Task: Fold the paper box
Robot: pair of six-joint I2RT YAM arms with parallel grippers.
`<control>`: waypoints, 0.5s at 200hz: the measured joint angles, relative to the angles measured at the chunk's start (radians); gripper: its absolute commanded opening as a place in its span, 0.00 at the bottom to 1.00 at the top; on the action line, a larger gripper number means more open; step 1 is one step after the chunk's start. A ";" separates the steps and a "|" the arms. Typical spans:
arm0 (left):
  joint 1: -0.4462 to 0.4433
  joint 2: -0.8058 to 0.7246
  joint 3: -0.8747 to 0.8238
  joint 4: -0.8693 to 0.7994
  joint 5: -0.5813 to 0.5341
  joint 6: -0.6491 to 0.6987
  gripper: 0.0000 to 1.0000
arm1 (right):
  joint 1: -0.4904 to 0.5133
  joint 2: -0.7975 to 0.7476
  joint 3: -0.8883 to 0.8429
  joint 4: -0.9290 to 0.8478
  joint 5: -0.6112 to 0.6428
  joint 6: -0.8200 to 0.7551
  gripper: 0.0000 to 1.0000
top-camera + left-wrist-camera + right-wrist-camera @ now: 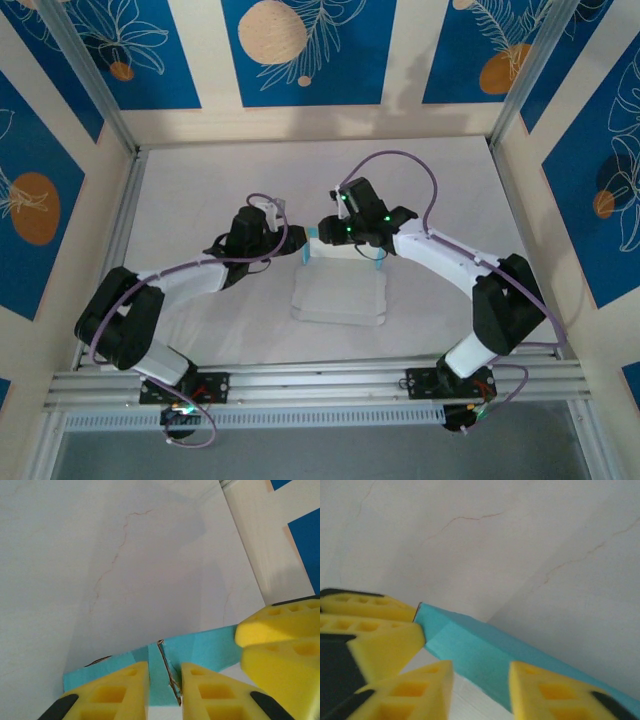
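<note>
My left end effector [165,675]: fingers close together astride the box's raised blue corner seam; whether they pinch it, I cannot tell.
My right end effector [481,666]: parted, straddling the blue wall.
Paper box [340,292]: middle of the tabletop [200,180], between my arms.

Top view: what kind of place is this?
Likely a robot test booth: white table edged by aluminium rails, blue patterned wall panels, left arm and right arm at a paper box.

paper box [340,298] mid-table, left arm [190,280], right arm [450,262] flanking, table [200,180] free beyond
</note>
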 measured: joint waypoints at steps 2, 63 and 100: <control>0.001 0.000 0.000 0.000 0.000 0.000 0.20 | 0.000 -0.002 0.000 -0.003 0.000 -0.003 0.49; 0.001 -0.001 -0.001 0.000 -0.004 0.000 0.20 | 0.036 -0.201 -0.071 0.018 0.040 -0.055 0.45; 0.001 -0.001 -0.001 0.004 -0.004 -0.014 0.20 | 0.212 -0.369 -0.389 0.309 0.103 -0.140 0.48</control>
